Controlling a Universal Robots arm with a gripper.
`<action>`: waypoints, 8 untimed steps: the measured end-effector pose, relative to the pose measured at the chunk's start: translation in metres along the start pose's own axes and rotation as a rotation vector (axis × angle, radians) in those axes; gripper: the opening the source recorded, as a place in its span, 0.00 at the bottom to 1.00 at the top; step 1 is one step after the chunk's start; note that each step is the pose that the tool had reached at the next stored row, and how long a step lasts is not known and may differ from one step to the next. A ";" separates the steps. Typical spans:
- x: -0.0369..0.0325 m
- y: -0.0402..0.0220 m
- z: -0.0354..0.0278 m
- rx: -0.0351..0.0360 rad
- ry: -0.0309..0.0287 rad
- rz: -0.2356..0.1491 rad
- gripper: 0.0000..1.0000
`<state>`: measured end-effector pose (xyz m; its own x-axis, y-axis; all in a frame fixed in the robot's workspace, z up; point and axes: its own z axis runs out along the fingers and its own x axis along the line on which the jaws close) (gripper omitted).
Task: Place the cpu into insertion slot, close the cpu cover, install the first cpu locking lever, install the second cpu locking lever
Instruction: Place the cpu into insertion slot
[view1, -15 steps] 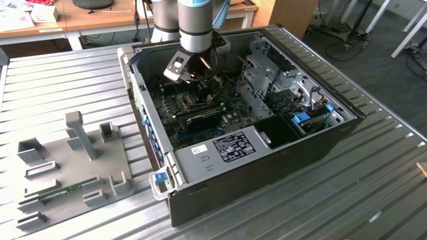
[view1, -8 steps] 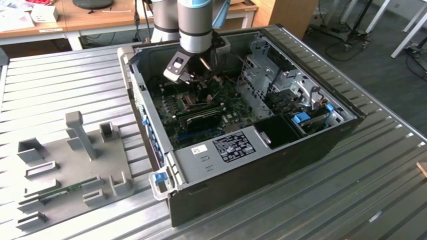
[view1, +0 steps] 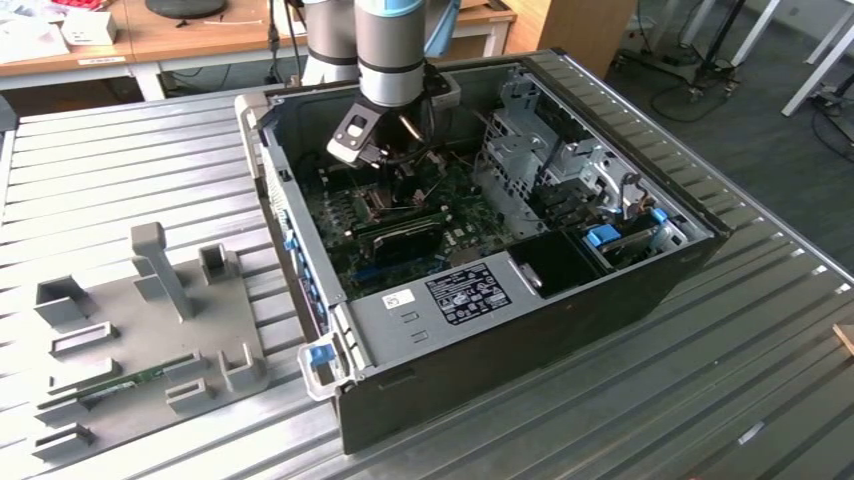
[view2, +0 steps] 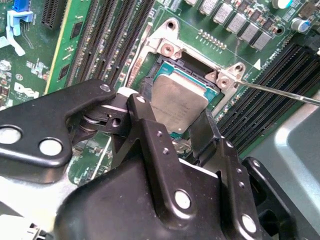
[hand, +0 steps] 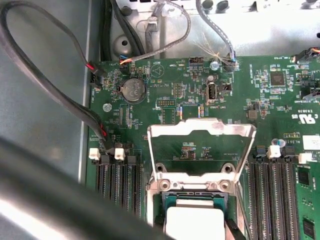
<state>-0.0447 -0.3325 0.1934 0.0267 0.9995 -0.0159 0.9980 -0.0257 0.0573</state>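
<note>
One cpu (view2: 180, 102), one insertion slot (view2: 161, 38), one cpu cover (hand: 200, 128), one coin battery (hand: 134, 90) and one computer case (view1: 587, 310).

The arm (view1: 391, 60) is a grey tube with a blue joint cap, its gripper (view2: 175, 117) black with silver screws.

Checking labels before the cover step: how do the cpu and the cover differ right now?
The cpu is a solid plate; the cover is a frame with a big window, the board showing through it. The cpu lies low at the slot; the cover is swung up and stands open. The cpu has a green edge; the cover is bare metal. Both are silvery and squarish.
</note>
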 end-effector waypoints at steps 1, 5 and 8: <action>0.0000 0.0000 0.0000 0.0000 0.0000 0.000 0.54; 0.0000 0.0000 0.0000 -0.0002 0.0009 -0.012 0.54; 0.0000 0.0000 0.0000 -0.0003 0.0009 -0.013 0.54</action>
<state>-0.0447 -0.3325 0.1934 0.0139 0.9998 -0.0157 0.9983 -0.0129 0.0574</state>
